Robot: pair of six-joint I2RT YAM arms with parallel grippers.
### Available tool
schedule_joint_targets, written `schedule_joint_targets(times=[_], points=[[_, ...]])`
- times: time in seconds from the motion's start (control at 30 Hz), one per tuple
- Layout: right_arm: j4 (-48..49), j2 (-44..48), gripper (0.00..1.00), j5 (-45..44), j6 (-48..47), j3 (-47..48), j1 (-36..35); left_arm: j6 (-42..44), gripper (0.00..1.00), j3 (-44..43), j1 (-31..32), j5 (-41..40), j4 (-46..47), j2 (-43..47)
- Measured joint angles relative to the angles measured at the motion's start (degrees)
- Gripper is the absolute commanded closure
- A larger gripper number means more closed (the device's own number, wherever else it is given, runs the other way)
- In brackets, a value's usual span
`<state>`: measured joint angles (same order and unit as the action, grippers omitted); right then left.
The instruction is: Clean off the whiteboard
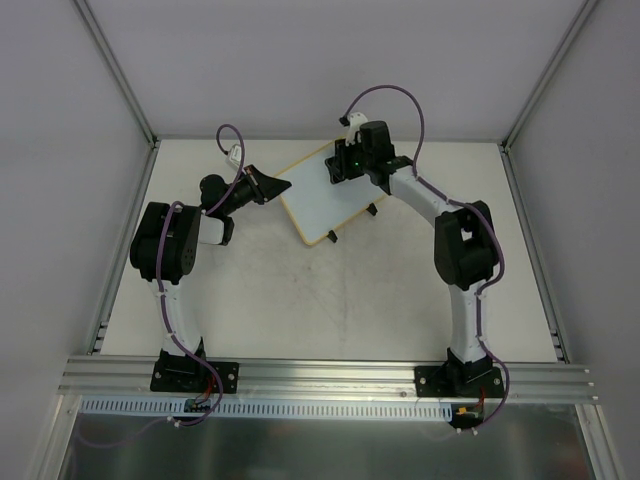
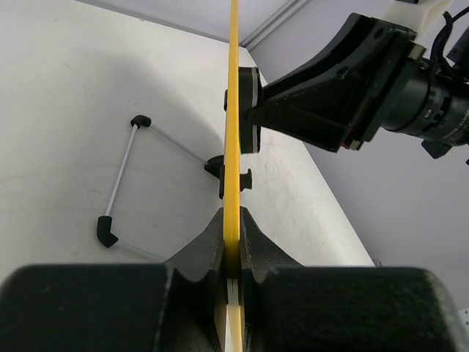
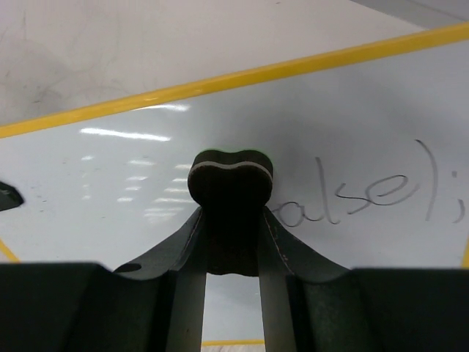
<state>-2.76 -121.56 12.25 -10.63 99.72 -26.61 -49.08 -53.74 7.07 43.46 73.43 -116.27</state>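
The whiteboard, white with a yellow frame and black clip feet, lies tilted at the back middle of the table. My left gripper is shut on its left edge; in the left wrist view the yellow frame runs edge-on between my closed jaws. My right gripper is over the board's far corner, shut on a small black eraser that sits on the white surface. Dark handwriting shows just right of the eraser.
A thin metal stand with black end caps lies on the table, seen in the left wrist view left of the board. Grey walls and aluminium rails enclose the table. My right gripper's body is close by the board's other face.
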Motion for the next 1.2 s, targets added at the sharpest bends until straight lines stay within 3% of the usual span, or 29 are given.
schedule_joint_targets(times=[1.2], points=[[-5.7, -5.7, 1.00, -1.9, 10.4, 5.5, 13.4, -0.9, 1.00, 0.0, 0.0, 1.1, 0.0, 0.0]])
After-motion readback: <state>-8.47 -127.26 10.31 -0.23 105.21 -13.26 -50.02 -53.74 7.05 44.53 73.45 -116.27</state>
